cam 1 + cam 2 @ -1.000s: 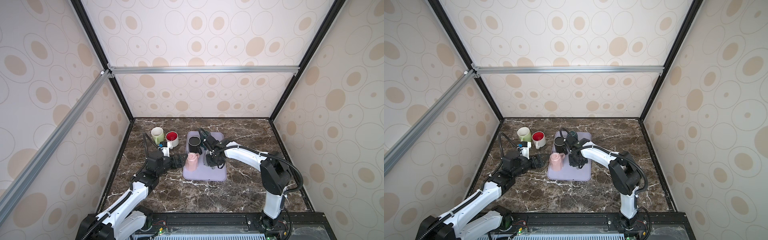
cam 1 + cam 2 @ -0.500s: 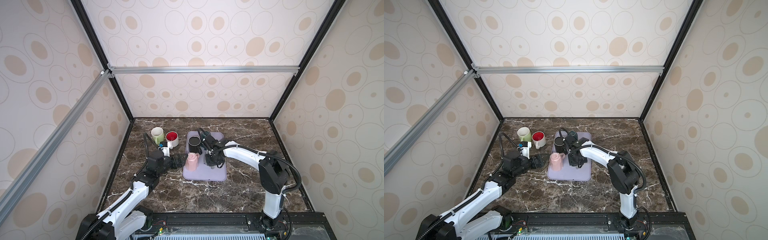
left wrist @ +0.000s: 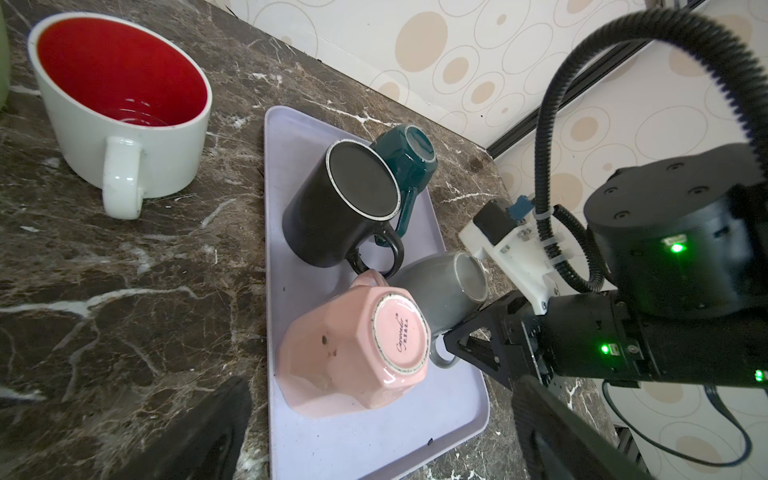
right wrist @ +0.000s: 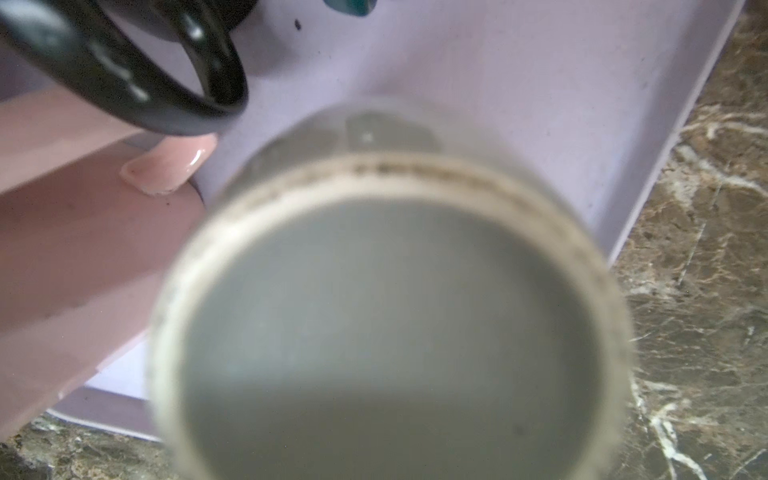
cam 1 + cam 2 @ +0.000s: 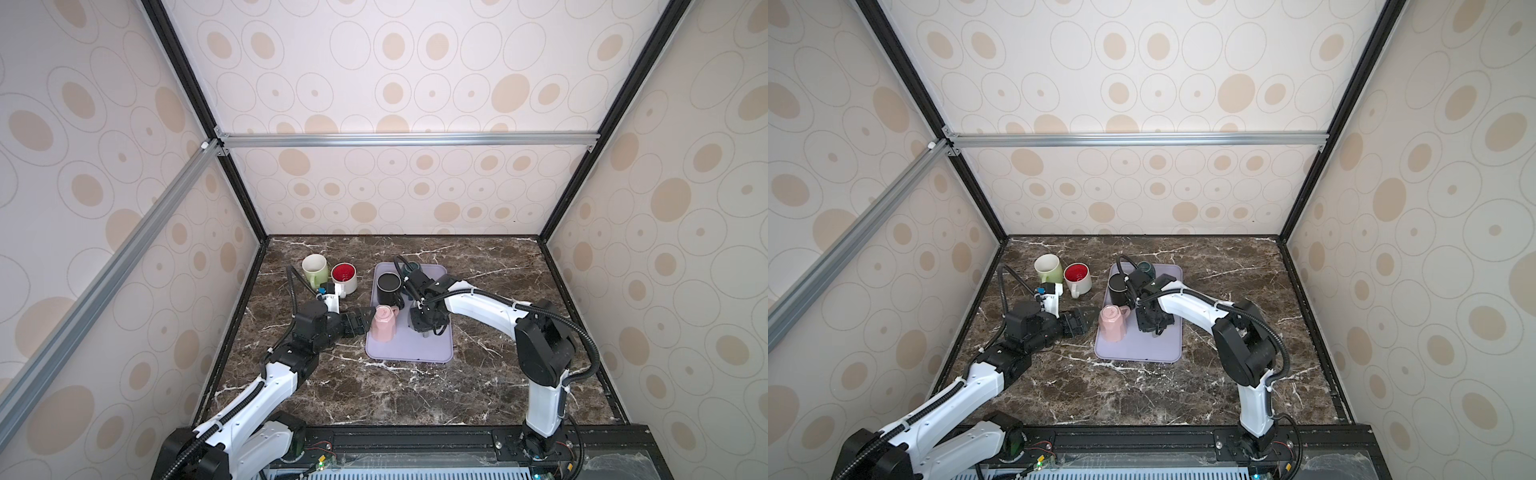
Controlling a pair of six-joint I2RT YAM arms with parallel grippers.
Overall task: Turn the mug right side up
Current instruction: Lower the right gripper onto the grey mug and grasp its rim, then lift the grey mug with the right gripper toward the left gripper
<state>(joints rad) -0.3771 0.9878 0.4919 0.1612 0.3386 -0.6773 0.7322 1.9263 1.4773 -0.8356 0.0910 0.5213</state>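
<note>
I am viewing the left gripper [image 5: 363, 322] at lower centre-left in a top view. Its fingers are standing wide apart and holding nothing, with the tips just beside the pink mug [image 5: 382, 328]. That mug is sitting base-up at the lower left of the lavender tray [image 5: 415, 353].

I am finding the grey mug [image 3: 440, 291], the one to be righted, also base-up, just beside the pink one at centre-right of the left wrist frame. Its blurred base is filling the right wrist frame. The right gripper [image 3: 455, 345] is sitting against its handle side; I cannot tell whether it is clamped.

Farther back on the tray, the black mug [image 5: 388, 289] and teal mug [image 3: 409, 160] are standing inverted, just beside each other. Beyond, to the upper left of the tray, the red-lined mug [image 5: 344, 277] and green mug [image 5: 314, 268] are standing upright.
</note>
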